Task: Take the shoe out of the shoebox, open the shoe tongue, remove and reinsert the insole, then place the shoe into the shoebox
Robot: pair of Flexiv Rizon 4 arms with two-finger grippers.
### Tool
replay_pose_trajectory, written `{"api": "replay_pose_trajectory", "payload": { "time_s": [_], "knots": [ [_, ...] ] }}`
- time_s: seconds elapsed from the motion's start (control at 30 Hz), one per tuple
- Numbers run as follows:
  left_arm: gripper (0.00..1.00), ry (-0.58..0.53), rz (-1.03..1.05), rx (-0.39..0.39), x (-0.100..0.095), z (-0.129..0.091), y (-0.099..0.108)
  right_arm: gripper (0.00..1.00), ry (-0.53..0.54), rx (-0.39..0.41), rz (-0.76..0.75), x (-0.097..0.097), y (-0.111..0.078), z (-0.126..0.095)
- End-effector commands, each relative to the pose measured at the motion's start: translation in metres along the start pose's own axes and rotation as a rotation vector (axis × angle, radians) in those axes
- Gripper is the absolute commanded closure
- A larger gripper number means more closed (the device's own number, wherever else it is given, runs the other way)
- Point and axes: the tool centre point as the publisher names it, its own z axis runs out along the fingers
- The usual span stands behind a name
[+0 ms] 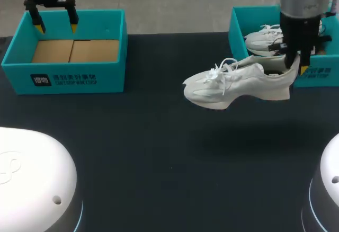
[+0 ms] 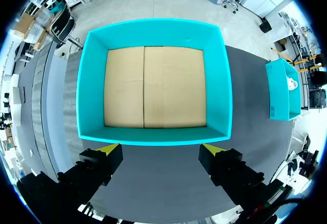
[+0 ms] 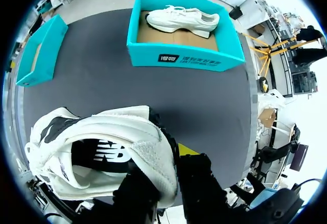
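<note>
Right gripper (image 1: pixel 295 67) pinching shoe (image 1: pixel 233 85) at the heel collar, held aloft — long axis 3-to-9 o'clock, toe at 9 toward the spread left gripper (image 1: pixel 55 25) — right arm nearer.

Wide room to pass lies over the middle and near side of the table (image 1: pixel 159 158). The left box (image 1: pixel 69 78), far left, is open on top, its cardboard floor showing. The hanging shoe (image 1: pixel 233 86), pinched at the heel by the right gripper (image 1: pixel 295 68) fingers, blocks the near left side of the right box (image 1: pixel 237 28). A second shoe (image 1: pixel 262 40) fills part of that box.
</note>
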Motion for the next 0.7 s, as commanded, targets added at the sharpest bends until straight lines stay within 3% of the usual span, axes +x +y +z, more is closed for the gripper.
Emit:
{"api": "replay_pose_trajectory", "payload": {
  "time_s": [0.03,0.4,0.7],
  "knots": [
    [0.00,-0.001,0.000,0.000,0.000,0.000,0.000,1.00,-0.017,-0.002,-0.013,0.030,-0.014,0.009],
    [0.00,-0.001,0.000,0.000,0.000,0.000,0.000,1.00,0.040,0.072,-0.036,0.069,-0.041,0.029],
    [0.00,-0.001,0.000,0.000,0.000,0.000,0.000,1.00,0.048,0.062,0.007,0.089,-0.053,0.034]
  ]
}}
